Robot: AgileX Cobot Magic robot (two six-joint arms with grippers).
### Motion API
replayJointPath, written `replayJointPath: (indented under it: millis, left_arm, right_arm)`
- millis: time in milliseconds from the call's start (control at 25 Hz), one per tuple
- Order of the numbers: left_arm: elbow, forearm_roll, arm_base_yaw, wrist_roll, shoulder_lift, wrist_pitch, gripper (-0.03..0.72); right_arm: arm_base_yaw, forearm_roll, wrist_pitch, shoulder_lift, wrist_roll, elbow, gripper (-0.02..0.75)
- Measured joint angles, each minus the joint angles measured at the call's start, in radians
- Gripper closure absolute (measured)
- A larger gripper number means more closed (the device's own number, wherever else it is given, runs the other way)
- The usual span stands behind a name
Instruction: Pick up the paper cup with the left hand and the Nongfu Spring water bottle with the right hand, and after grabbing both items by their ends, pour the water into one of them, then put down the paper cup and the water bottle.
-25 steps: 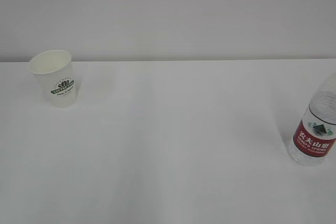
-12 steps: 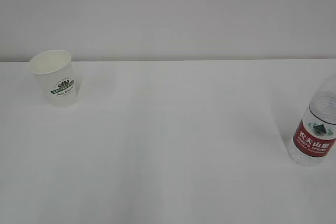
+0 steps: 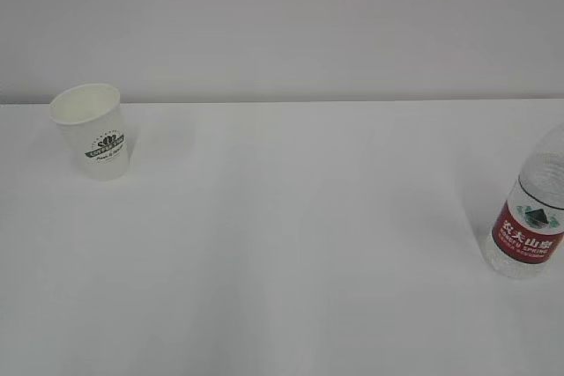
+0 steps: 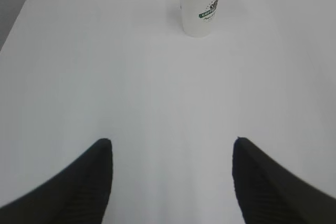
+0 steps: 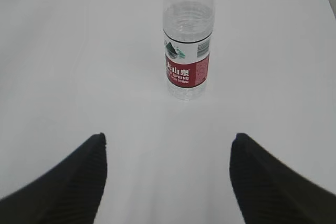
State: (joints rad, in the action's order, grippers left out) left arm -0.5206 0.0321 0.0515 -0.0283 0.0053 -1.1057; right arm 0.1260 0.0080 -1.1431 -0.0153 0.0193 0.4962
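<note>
Left hand (image 4: 170,148): nearest my left wrist camera; I see both black fingers (image 4: 79,182) spread wide apart with nothing between them, only bare tabletop.
Right hand (image 5: 168,142): nearest my right wrist camera; its fingers (image 5: 268,182) also stand wide apart, gripping nothing.
Table (image 3: 291,244): plain white surface; I take it as my landmark. It fills the lower part of the exterior view, and I see neither arm in that view.
Nongfu Spring water bottle (image 5: 188,40): upright on the table, ahead of the right hand and well apart from it, roughly centred between the fingers' line. In the exterior view the bottle (image 3: 529,217) stands at the table's right edge of frame, nearer to me than the cup, its top cut off by the frame. Red label faces the camera.
Water (image 5: 186,19): clear liquid inside the bottle; I can make out a level line near the shoulder.
Paper cup (image 4: 201,1): upright on the table's far part, ahead of the left hand, slightly right of its centre line and well apart. In the exterior view the cup (image 3: 91,129) sits at the table's far left, close to the back edge, green logo toward me. I cannot tell if anything is inside.
Wall (image 3: 282,24): pale grey, behind the table's far edge.
</note>
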Motion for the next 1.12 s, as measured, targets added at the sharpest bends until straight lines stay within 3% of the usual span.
replayJointPath:
  millis: [840,1120]
  left_arm:
    - [0.000,-0.002,0.000,0.000,0.002,0.008,0.193]
    - [-0.026,0.003,0.000,0.000,0.115,0.077,0.193]
  right_arm:
    - [0.000,-0.002,0.000,0.000,0.000,0.004,0.188]
    - [0.000,0.000,0.010,0.076,0.000,0.038,0.188]
